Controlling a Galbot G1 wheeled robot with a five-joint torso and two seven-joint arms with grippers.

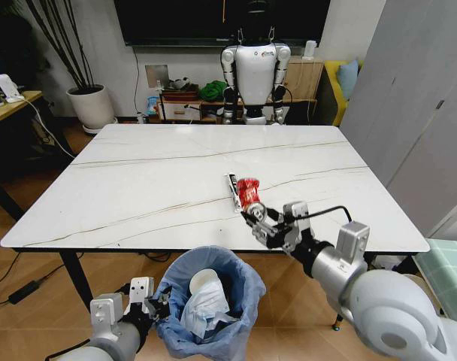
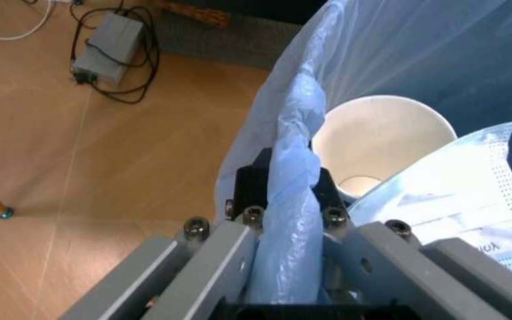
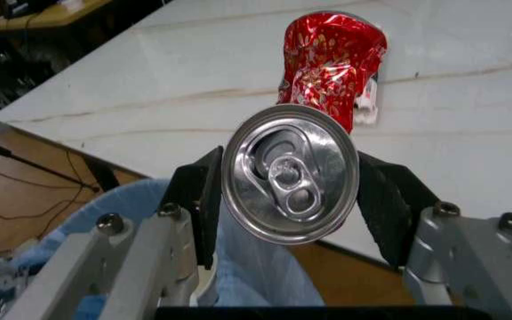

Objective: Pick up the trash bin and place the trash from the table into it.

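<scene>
R gripper pinches the crushed red can by its silver top end, fingers pressed vs both sides, over the table near its front edge, w/ a black-white stick wrapper just beside. L gripper clamps the bag-lined rim of the trash bin, below table edge; paper cup & mask lie inside.

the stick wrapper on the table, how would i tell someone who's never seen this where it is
Start from the white marble-look table and go toward its near edge on the right, where the right gripper holds the crushed red can. The stick wrapper lies flat just left of that can, a thin black-and-white strip.
</scene>
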